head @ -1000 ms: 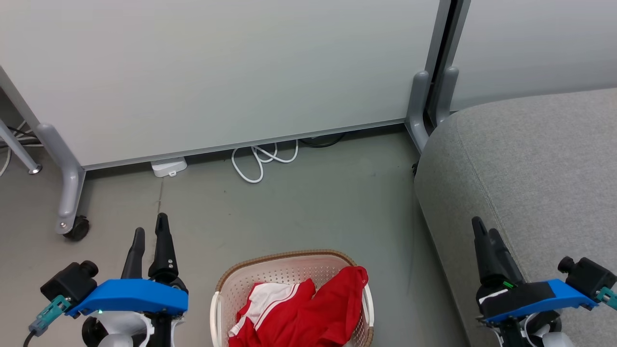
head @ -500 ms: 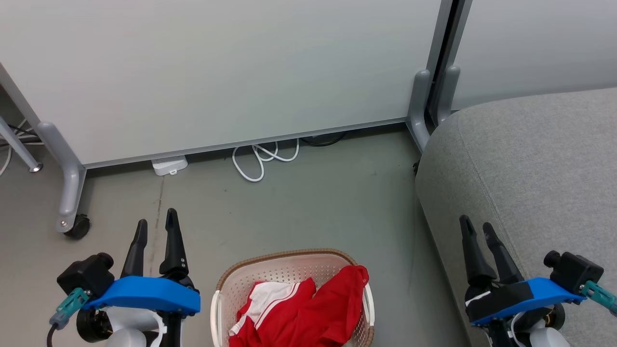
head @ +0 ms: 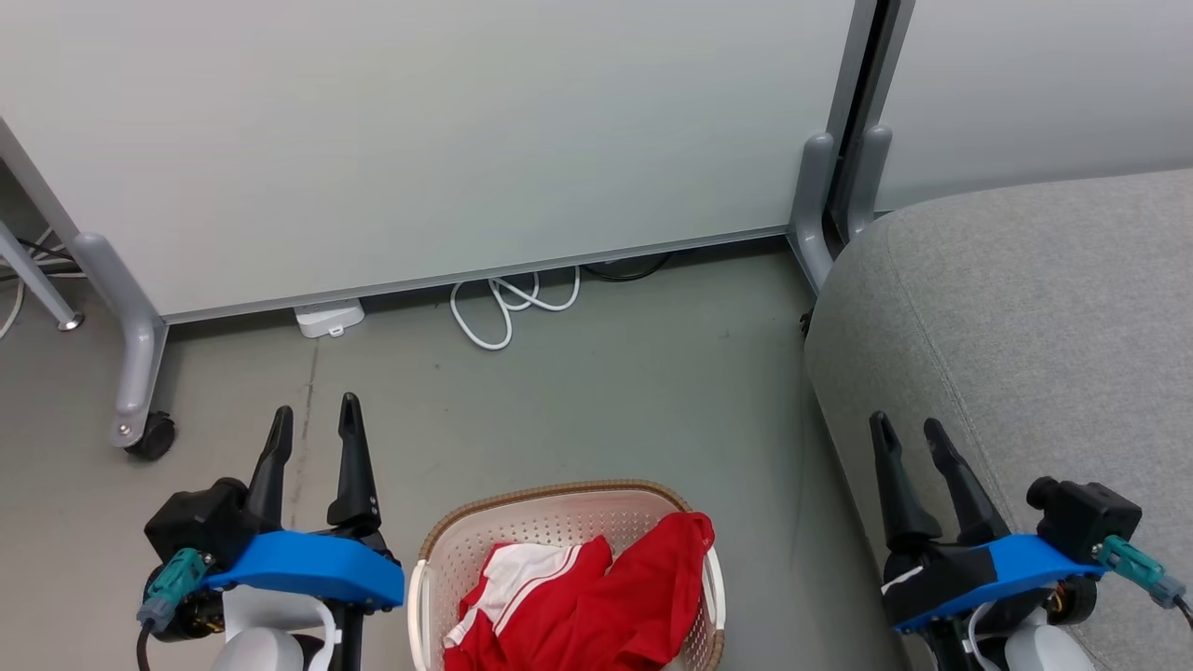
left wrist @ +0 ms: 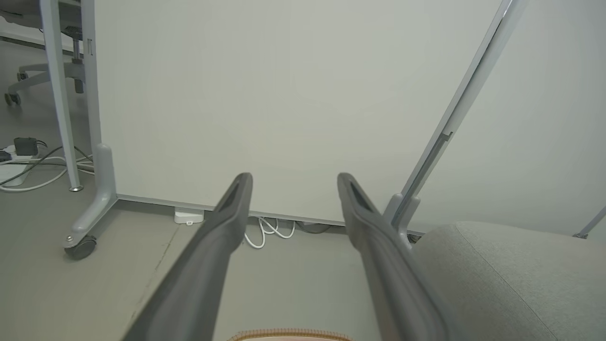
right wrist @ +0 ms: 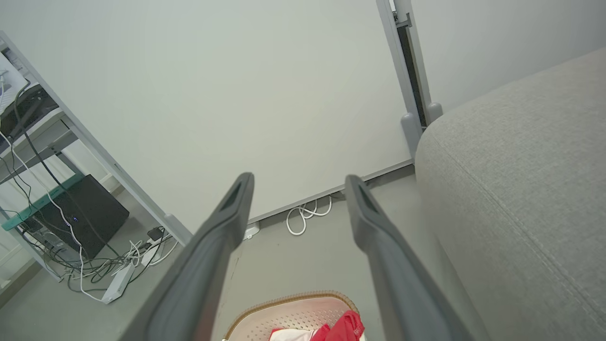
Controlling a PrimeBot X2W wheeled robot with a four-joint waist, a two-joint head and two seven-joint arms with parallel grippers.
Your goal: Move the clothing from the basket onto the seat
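Finding: no text, label, brand, number or sign can be read in any view. The red clothing in the basket shows white stripes, and no lettering on it can be made out. The small white box on the floor, at the bottom edge of the wall panel, is too small to tell any marking.

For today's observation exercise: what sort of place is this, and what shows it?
Probably an office or lab staged as a living room: a wheeled partition, a grey seat and loose cables.
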